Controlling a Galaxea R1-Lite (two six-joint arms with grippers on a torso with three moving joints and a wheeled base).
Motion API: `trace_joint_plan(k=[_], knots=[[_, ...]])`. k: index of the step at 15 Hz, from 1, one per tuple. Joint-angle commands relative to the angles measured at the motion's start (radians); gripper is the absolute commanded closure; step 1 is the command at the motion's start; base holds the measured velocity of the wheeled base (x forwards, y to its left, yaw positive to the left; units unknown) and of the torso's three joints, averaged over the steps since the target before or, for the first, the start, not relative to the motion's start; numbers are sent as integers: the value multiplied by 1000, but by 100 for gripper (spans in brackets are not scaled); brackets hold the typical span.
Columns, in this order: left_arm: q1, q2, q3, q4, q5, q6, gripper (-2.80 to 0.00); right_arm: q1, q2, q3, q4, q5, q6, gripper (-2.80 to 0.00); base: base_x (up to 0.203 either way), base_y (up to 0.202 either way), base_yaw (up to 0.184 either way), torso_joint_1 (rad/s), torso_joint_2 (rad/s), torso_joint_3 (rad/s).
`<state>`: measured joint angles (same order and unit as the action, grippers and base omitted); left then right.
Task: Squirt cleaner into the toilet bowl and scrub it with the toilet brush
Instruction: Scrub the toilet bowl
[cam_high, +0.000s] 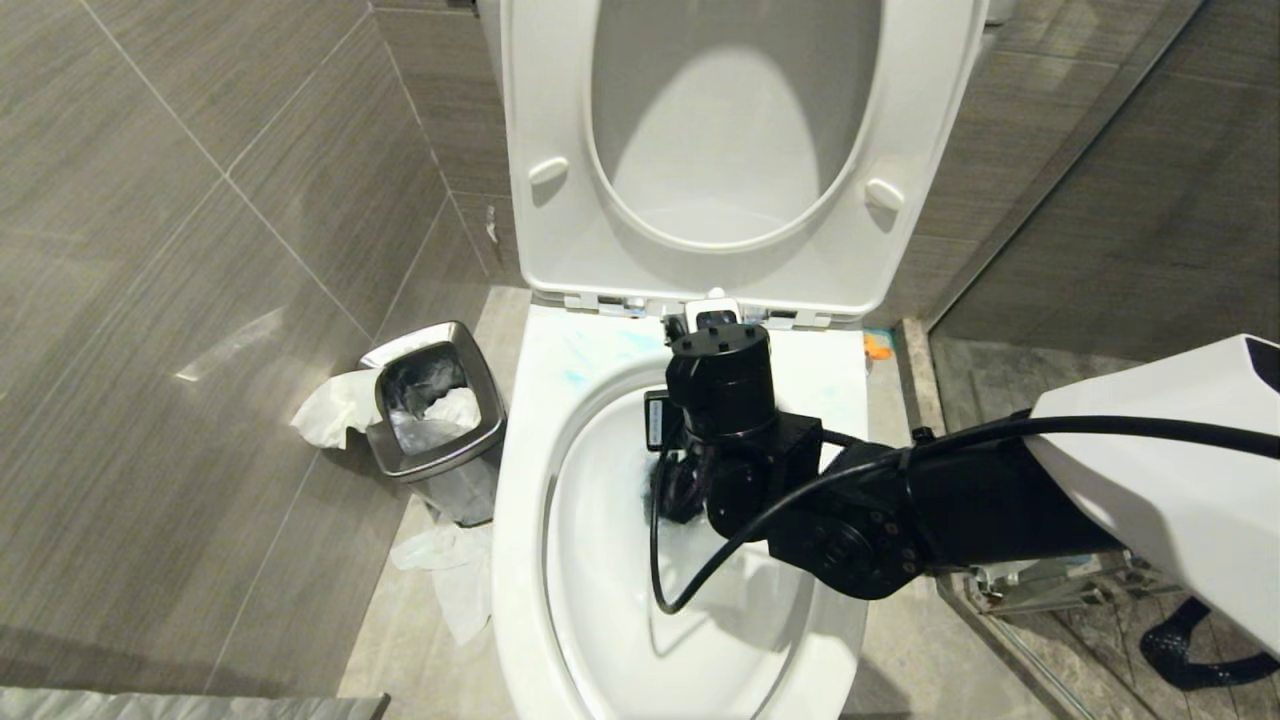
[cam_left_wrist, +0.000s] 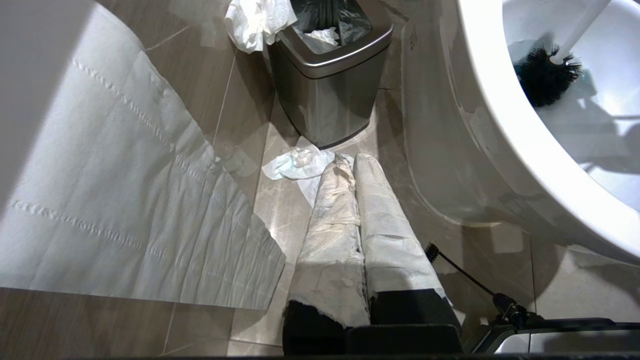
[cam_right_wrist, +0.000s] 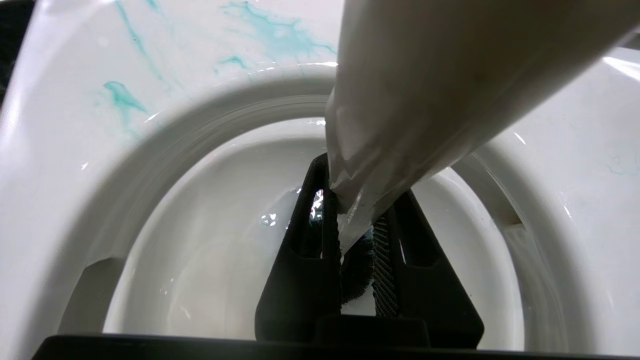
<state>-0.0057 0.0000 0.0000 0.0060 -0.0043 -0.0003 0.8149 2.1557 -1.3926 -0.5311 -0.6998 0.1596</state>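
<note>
Scrubbing under way, cleaner already down.

Turquoise cleaner (cam_right_wrist: 280, 35) streaked across upper rim of toilet bowl (cam_high: 520, 560); right gripper (cam_right_wrist: 356, 235) at frame centre, pinched on toilet brush (cam_left_wrist: 545, 75) handle, bristles low inside basin. Left gripper (cam_left_wrist: 350, 210) pressed together, parked beside the bin (cam_left_wrist: 330, 75). Judged: squirting done, scrubbing unfinished.

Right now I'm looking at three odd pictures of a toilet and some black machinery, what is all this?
It is a two-armed robot cleaning a toilet bowl. The head view looks down from the robot's head; the other two come from cameras on its wrists. The right gripper is shut on the toilet brush, whose black bristles are down inside the bowl. Blue cleaner streaks the rim. The left gripper, wrapped in paper, is shut and hangs idle above the floor near a steel bin.
</note>
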Motion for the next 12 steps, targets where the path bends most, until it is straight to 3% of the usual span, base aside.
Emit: trace_joint_plan(k=[1, 6, 8, 12], knots=[[0, 2, 2, 0, 0, 0, 0, 6, -24, 2, -3, -5, -4, 0, 0, 0, 0, 0, 0, 0], [0, 2, 2, 0, 0, 0, 0, 36, -253, -40, 75, 1, -100, 0, 0, 0, 0, 0, 0, 0], [0, 2, 2, 0, 0, 0, 0, 72, -318, -50, 142, -7, -111, 0, 0, 0, 0, 0, 0, 0], [0, 2, 2, 0, 0, 0, 0, 76, -316, -41, 146, -15, -109, 0, 0, 0, 0, 0, 0, 0]])
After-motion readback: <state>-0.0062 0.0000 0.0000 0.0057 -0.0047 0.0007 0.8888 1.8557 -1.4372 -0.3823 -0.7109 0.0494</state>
